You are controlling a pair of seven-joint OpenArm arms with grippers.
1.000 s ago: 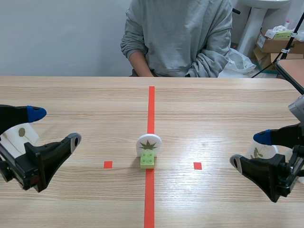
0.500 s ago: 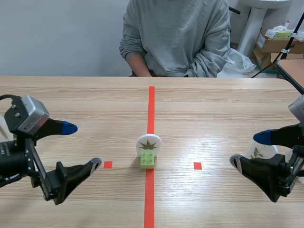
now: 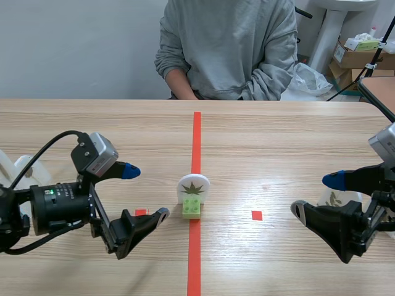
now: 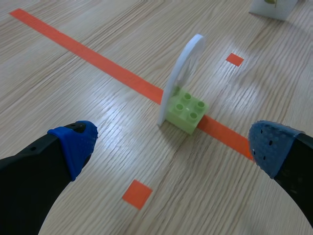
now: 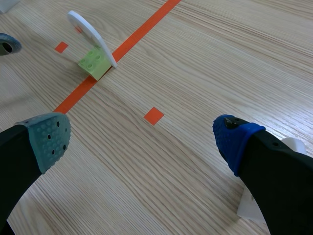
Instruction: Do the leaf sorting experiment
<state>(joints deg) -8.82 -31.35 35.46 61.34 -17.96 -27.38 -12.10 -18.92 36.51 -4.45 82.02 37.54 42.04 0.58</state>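
Black and empty, the left end effector (image 3: 145, 192) and the right end effector (image 3: 316, 195) are nearest to the robot. So I judge that the sorting of this card is only at its start: the pick is not yet done, and the placing to one side is left. The left one is spread wide, with only air between its blue pad and its grey one. It points toward the leaf card (image 3: 193, 185) and is near it, but apart from it. The right one is also wide open and touches nothing.

Just behind the right one, a small white card (image 3: 336, 198) with a leaf drawing stands on the tabletop (image 3: 278, 154). Another white piece (image 3: 23, 168) is partly hidden behind the left arm. Perhaps these mark the two sides, but I cannot tell.

Further on, at the middle, the leaf card, a white disc with a brown star-shaped leaf, stands upright in a green brick (image 3: 191, 208) on the orange-red line. At the far edge sits a person (image 3: 231, 49) in a grey sweatshirt.
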